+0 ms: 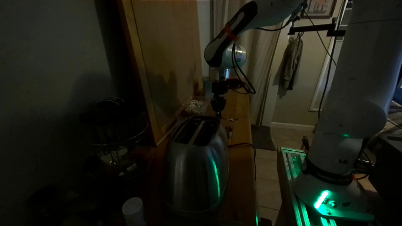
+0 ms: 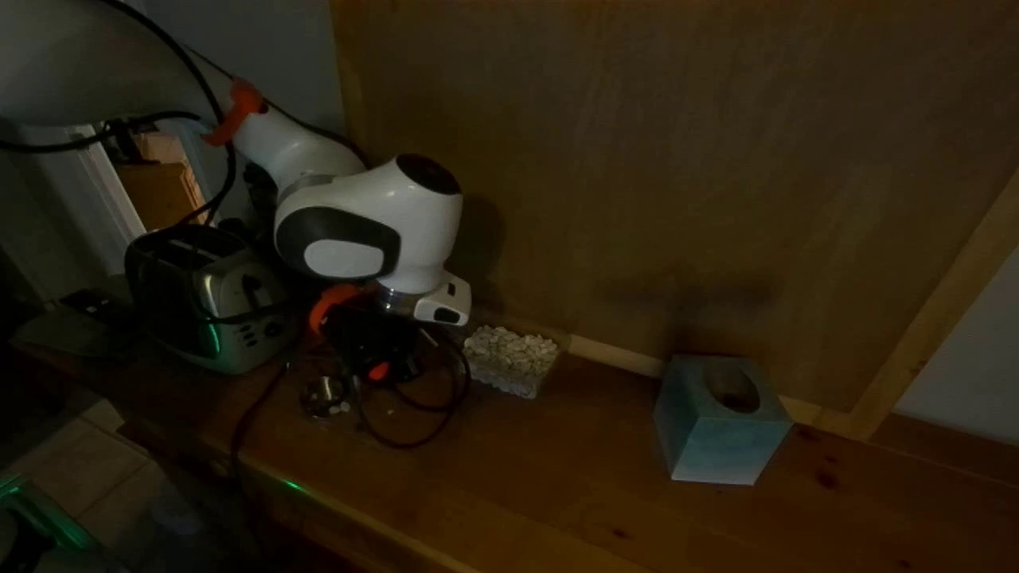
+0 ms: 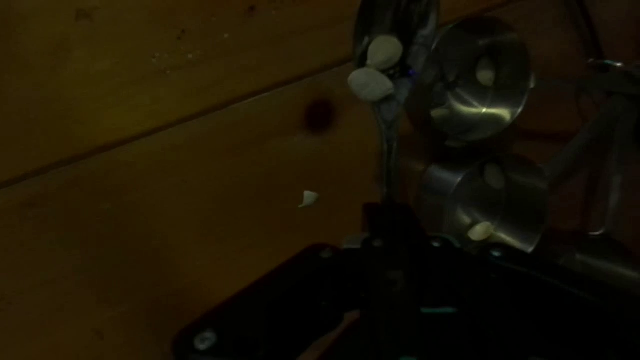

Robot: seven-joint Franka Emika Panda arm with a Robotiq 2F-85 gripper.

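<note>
My gripper (image 3: 392, 215) is shut on the handle of a metal spoon (image 3: 389, 145) in the dark wrist view. Two pale, flat seed-like pieces (image 3: 371, 85) lie on the spoon's bowl. Right of the spoon are two small metal cups, one farther (image 3: 487, 110) and one nearer (image 3: 525, 200), with a few pale pieces inside. A pale chip (image 3: 309, 198) lies on the wood. In an exterior view the gripper (image 1: 219, 111) points down behind the toaster, with the spoon (image 1: 233, 119) sticking out sideways above the counter. In another exterior view its fingertips are hidden by cables.
A steel toaster (image 1: 198, 175) stands beside the gripper, also in an exterior view (image 2: 239, 318). A clear container (image 2: 505, 387) of pale pieces sits against the wooden panel (image 2: 677, 159). A blue tissue box (image 2: 716, 446) stands farther along the counter. A cable (image 1: 241, 144) crosses the counter edge.
</note>
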